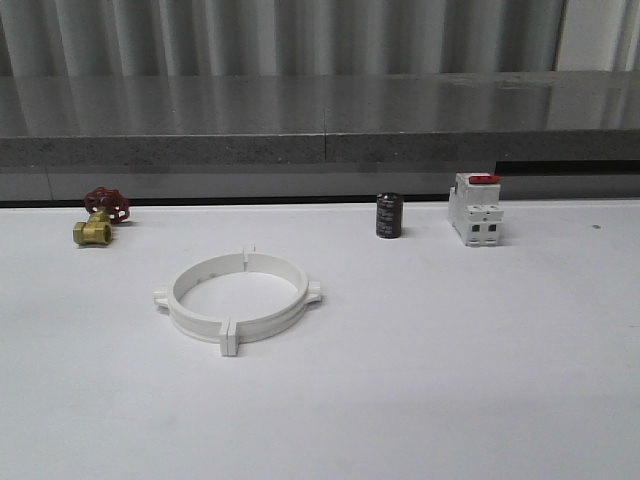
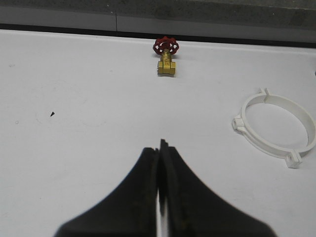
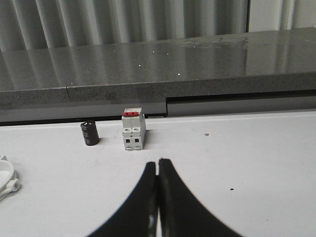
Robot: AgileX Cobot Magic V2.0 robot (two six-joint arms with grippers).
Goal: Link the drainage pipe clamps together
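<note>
The two white drainage pipe clamps (image 1: 238,298) lie on the white table left of centre, joined end to end into one wide ring with small tabs on its sides. In the left wrist view the ring (image 2: 276,129) sits well off to the side of my left gripper (image 2: 160,145), which is shut and holds nothing. A short piece of the ring (image 3: 7,177) shows at the edge of the right wrist view. My right gripper (image 3: 158,164) is shut too, empty, above bare table in front of the breaker.
A brass valve with a red handwheel (image 1: 100,216) lies at the back left. A black cylinder (image 1: 389,215) and a white breaker with a red switch (image 1: 476,208) stand at the back right. A grey ledge (image 1: 320,135) runs behind the table.
</note>
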